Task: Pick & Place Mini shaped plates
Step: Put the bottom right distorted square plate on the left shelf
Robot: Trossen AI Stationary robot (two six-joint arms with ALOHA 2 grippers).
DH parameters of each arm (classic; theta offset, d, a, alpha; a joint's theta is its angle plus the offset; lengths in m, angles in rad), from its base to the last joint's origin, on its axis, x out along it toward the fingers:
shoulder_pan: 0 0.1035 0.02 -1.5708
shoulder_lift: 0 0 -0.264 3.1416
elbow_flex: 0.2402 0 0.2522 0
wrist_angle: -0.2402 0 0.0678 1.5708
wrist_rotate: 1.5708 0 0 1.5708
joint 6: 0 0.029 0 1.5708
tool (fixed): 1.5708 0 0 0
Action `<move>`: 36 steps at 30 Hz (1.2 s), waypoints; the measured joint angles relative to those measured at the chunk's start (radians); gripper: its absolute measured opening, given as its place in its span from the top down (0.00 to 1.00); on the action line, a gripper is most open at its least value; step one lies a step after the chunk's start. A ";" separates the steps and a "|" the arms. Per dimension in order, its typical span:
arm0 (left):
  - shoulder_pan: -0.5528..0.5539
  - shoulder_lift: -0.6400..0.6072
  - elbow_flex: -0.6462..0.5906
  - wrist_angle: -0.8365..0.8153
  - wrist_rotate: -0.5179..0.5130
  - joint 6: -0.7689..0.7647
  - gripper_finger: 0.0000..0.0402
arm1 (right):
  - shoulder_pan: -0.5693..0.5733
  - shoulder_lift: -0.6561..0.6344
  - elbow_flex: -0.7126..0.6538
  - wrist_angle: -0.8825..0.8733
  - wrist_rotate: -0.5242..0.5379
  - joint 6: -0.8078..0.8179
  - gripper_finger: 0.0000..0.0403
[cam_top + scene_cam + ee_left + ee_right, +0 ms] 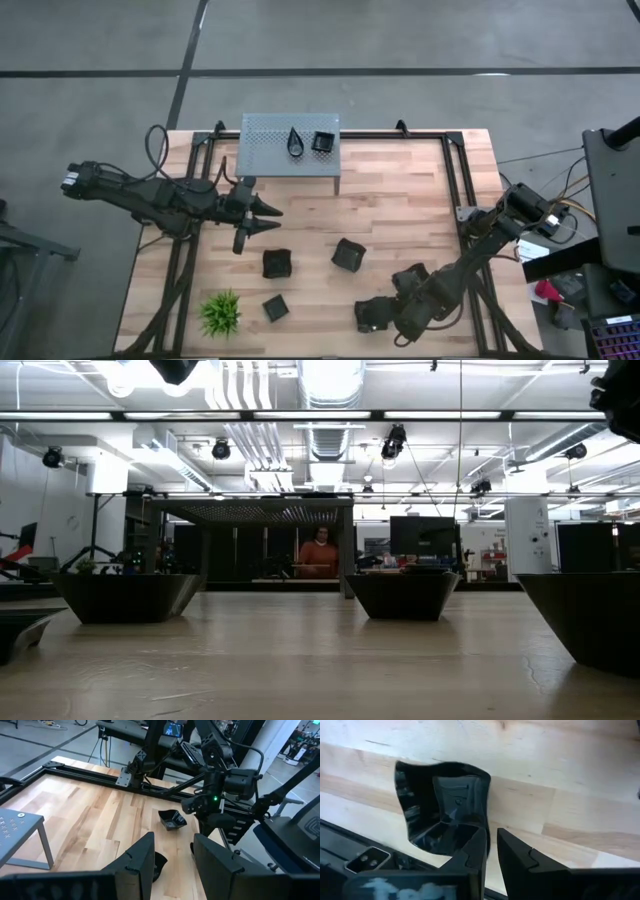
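A square plate (pixel 442 810) near the bench's (pixel 400 200) front edge is pinched by its rim in the nearly closed right tool (pixel 490 851); a level lift is advised. The left tool (pixel 172 855) is held open, empty.

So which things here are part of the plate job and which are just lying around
Part of the job:
- square plate, its rim pinched by the right gripper
- three square plates loose on the table
- teardrop plate and square plate on the grey perforated stand
- left gripper, open, holding nothing

Lying about:
- green plant
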 joint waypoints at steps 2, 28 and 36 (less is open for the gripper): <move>0.000 0.000 0.000 0.000 0.000 0.000 0.67 | -0.006 0.001 -0.002 0.005 0.000 0.000 0.89; 0.000 0.000 0.000 -0.002 0.000 0.003 0.67 | -0.024 0.028 -0.029 0.086 0.000 -0.044 0.70; 0.000 0.000 0.000 -0.002 0.000 0.003 0.67 | -0.024 0.091 -0.003 0.125 -0.003 -0.043 0.75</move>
